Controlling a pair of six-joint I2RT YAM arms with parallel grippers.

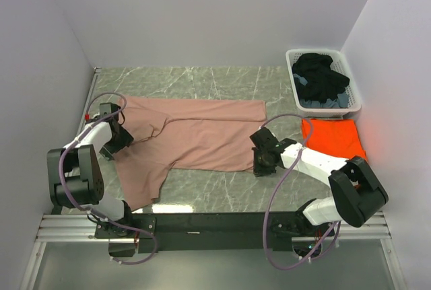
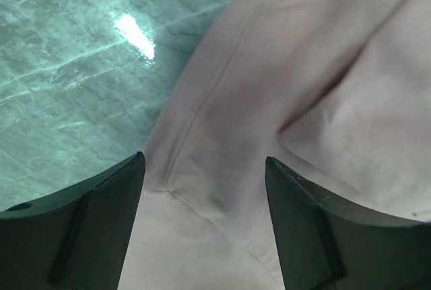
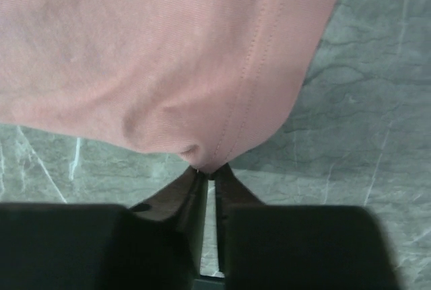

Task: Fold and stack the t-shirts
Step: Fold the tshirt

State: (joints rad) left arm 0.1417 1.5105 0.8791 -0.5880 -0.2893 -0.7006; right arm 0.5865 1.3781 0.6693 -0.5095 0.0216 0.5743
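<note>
A dusty-pink t-shirt [image 1: 202, 135] lies spread flat across the middle of the marble table [image 1: 202, 81]. My left gripper [image 1: 124, 138] hovers at its left end, by the sleeve seam. In the left wrist view that gripper [image 2: 204, 159] is open, its fingers [image 2: 101, 216] wide apart over the pink cloth [image 2: 269, 88]. My right gripper [image 1: 259, 159] sits at the shirt's near right corner. The right wrist view has this gripper [image 3: 210, 172] shut on a pinch of the stitched hem of the pink shirt [image 3: 155, 48]. An orange t-shirt [image 1: 333, 138] lies folded at the right.
A white laundry basket [image 1: 291, 68] with dark clothes stands at the back right, just behind the orange shirt. Grey walls close in the table on the left, back and right. A black rail runs along the near edge.
</note>
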